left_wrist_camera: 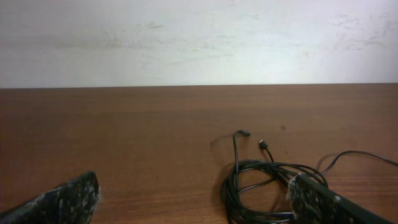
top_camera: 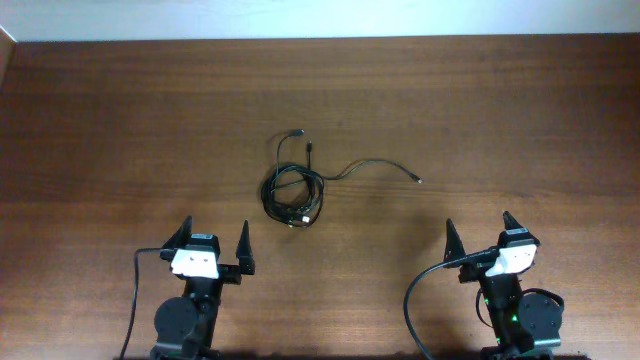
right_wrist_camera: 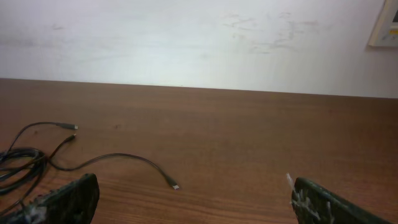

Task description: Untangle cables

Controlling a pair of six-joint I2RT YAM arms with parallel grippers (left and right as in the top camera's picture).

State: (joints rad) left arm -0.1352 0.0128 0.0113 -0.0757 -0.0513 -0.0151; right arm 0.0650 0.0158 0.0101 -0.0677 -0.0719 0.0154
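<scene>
Thin black cables (top_camera: pixel 292 190) are sitting near the middle of the table (top_camera: pixel 100 120), slightly left of centre and nearer the left arm. Most of the length is looping over itself in one loose oval coil, and I can't tell how many cords are in it. Two short ends are poking out of the coil's far side, each carrying a small dark connector (top_camera: pixel 297 133). One longer strand (top_camera: pixel 370 165) is trailing off to the right in a shallow wave. It is ending in a small plug (top_camera: pixel 418 180) lying flat on the wood, apart from the coil. A small pale bit (top_camera: pixel 299 221) is showing at the coil's near edge, too small to identify.

The left gripper (top_camera: pixel 216 222) is sitting spread wide with nothing between the fingers, well short of the coil. The right gripper (top_camera: pixel 478 218) is also spread wide and empty, well apart from the plug.

In the left wrist view the coil is lying just ahead, with the right-hand finger (left_wrist_camera: pixel 323 202) overlapping it in frame. In the right wrist view the coil is showing at the far left.

White housing (top_camera: pixel 195 262) on the left wrist: any marking is too small to read. A wall plate (right_wrist_camera: pixel 388 25) is showing dark marks, unreadable.
</scene>
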